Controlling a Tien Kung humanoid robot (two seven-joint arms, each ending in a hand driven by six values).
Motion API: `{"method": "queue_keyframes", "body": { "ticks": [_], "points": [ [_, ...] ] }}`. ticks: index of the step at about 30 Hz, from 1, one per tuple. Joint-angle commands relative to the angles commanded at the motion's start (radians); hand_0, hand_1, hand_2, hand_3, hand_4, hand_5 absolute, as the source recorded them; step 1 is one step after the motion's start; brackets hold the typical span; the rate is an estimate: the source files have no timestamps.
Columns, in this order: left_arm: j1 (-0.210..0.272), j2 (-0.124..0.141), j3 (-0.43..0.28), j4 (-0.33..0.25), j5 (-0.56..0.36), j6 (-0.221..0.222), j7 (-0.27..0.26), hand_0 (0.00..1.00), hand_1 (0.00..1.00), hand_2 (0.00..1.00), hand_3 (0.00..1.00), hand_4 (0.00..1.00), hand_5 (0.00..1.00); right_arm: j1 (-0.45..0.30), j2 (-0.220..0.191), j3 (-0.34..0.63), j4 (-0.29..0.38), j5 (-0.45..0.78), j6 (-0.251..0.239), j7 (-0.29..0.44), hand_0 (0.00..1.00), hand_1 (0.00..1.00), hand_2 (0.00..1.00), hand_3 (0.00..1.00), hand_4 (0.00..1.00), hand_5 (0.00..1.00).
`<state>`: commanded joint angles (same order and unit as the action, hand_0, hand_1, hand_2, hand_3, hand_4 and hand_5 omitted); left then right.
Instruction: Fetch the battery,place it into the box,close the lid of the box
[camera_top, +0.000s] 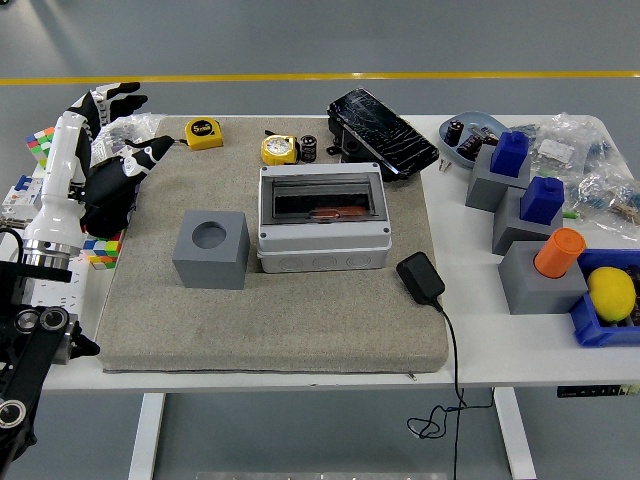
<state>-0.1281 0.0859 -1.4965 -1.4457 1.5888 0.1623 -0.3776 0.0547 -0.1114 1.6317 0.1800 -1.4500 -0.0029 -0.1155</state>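
The left hand (112, 150) was held with spread fingers, empty, at nine o'clock of the box (322, 219). A reddish thing, probably the battery (328, 212), was seen inside under the closed lid (322, 196). If the lid was not latched, it could spring open.

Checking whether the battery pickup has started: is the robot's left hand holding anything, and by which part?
Nothing is held. The left hand hovers at the mat's far left edge, fingers spread and empty.

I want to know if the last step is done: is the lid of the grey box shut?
Yes, the grey box has its clear lid lying flat over the top, and the left robot hand is off at the mat's left edge.
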Motion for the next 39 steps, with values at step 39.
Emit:
{"method": "queue_keyframes", "body": {
  "ticks": [39],
  "points": [
    [0.036, -0.006, 0.030, -0.046, 0.030, -0.023, 0.062, 0.688, 0.691, 0.654, 0.722, 0.998, 0.422, -0.020, 0.039, 0.052, 0.000, -0.025, 0.001, -0.006, 0.635, 0.644, 0.671, 0.577, 0.997, 0.523]
  ]
}}
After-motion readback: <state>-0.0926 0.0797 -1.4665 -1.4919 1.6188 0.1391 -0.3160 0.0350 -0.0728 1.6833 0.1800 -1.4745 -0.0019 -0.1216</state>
